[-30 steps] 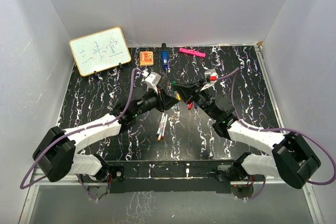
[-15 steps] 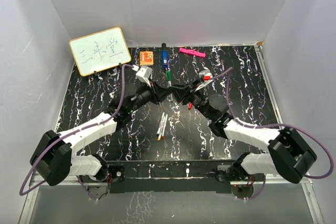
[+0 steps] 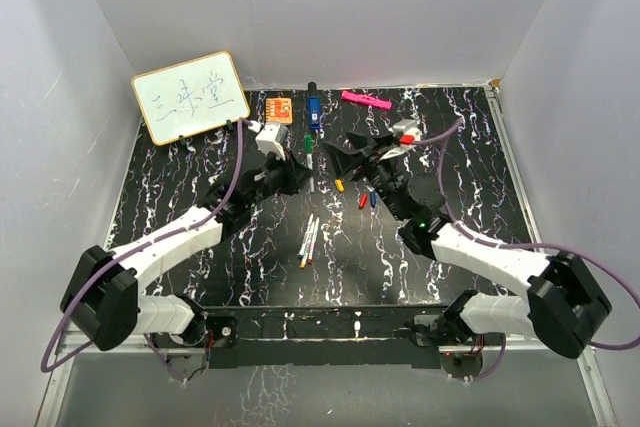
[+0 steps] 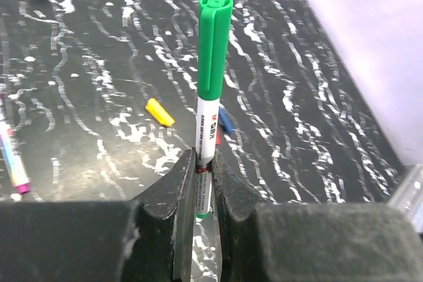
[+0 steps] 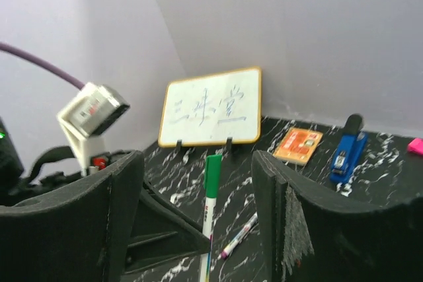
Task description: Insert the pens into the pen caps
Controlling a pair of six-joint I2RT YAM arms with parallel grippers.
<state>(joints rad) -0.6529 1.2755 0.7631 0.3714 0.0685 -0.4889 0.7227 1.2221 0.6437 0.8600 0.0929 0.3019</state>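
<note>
My left gripper (image 3: pixel 302 177) (image 4: pixel 203 175) is shut on the white barrel of a pen (image 3: pixel 309 169) (image 4: pixel 209 130). That pen stands upright with a green pen cap (image 4: pixel 214 44) (image 3: pixel 309 145) seated on its tip. My right gripper (image 3: pixel 343 160) (image 5: pixel 197 166) is open just right of it, its fingers wide apart and touching nothing; the green-capped pen (image 5: pixel 210 203) shows beyond them. A yellow cap (image 3: pixel 340 185) (image 4: pixel 160 111), a red cap (image 3: pixel 363 201) and a blue cap (image 3: pixel 373 198) (image 4: pixel 225 120) lie on the black marbled table. More pens (image 3: pixel 308 239) lie nearer the bases.
A small whiteboard (image 3: pixel 190 97) (image 5: pixel 211 107) stands at the back left. An orange square (image 3: pixel 279 108) (image 5: pixel 299 145), a blue stapler (image 3: pixel 313 112) (image 5: pixel 345 153) and a pink bar (image 3: pixel 365 100) lie along the back edge. White walls enclose the table.
The right gripper has opened and lifted, away from the pen. The left gripper has pulled left and back with the pen, which now wears the green cap.
</note>
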